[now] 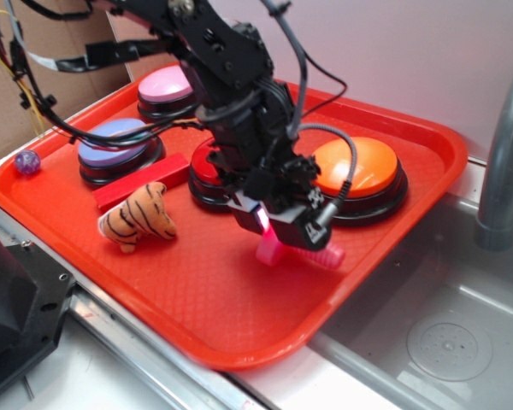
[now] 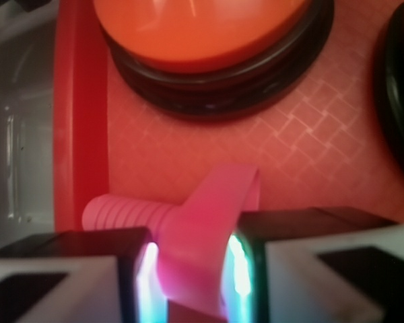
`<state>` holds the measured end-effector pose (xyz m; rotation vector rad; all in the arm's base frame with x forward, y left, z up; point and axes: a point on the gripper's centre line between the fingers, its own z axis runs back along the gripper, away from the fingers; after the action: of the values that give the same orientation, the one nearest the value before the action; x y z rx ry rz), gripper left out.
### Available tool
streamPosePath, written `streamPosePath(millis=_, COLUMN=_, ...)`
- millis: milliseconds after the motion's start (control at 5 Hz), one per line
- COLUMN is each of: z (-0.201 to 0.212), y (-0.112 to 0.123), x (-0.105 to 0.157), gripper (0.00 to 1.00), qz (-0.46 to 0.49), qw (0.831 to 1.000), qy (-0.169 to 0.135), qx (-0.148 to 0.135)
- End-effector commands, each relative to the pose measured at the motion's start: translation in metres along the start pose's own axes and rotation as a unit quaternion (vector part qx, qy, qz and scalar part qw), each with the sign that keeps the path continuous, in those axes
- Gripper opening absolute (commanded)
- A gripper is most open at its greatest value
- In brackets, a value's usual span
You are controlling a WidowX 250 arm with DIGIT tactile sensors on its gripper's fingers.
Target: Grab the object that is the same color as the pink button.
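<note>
Item 1, nearest my wrist camera: the pincer (image 2: 192,276), its two fingers (image 2: 138,269) clamped on the flat head of the pink bolt (image 2: 195,229). I see the lit pads pressing the head from both sides. The ribbed shaft sticks out sideways past one finger, toward the tray rim.

Item 2: the red tray (image 1: 205,316), my landmark for all that follows. In the exterior view the pink bolt (image 1: 278,249) sits low over the tray's textured floor, near the tray's sink-side edge; I cannot tell whether it touches the floor. The pincer (image 1: 278,224) stands over it, pointing down.

Item 3: orange button (image 2: 202,33), on the tray just beyond the bolt, black base.

Item 4: red button (image 1: 207,171), mid-tray, largely hidden behind the arm.

Item 5: striped plush tiger (image 1: 141,218), on the tray toward its camera-side edge, apart from the bolt.

Item 6: red bar (image 1: 141,181), lying flat on the tray just behind the tiger.

Item 7: lavender-blue button (image 1: 115,145), behind the bar.

Item 8: pink button (image 1: 167,87), at the tray's far corner, pale top on a black base.

Item 9: small purple ball (image 1: 27,161), on the tray, just inside its left rim.

Item 10: metal sink (image 1: 427,342) and grey pipe (image 1: 500,171), beyond the tray's right rim.
</note>
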<state>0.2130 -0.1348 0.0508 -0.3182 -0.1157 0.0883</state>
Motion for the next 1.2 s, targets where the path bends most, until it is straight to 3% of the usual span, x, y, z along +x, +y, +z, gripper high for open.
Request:
streamPosePath(millis=0, z=0.069, y=0.002, x=0.022, gripper=0.0, qz=-0.012, qw=0.999, qy=-0.028, qx=0.02)
streamPosePath(millis=200, z=0.104, y=0.019, x=0.028, gripper=0.0, qz=-0.023, qw=0.997, qy=-0.054, qx=0.04)
streamPosePath(millis=400, z=0.146, y=0.042, x=0.03, gripper=0.0, qz=-0.015, qw=0.996, qy=-0.058, qx=0.067)
streamPosePath(millis=600, z=0.184, y=0.062, x=0.013, gripper=0.0, qz=0.012, qw=0.992, qy=-0.045, qx=0.114)
streamPosePath(millis=1000, z=0.208, y=0.098, x=-0.023, gripper=0.0, qz=0.077, qw=0.984, qy=-0.081, qx=0.137)
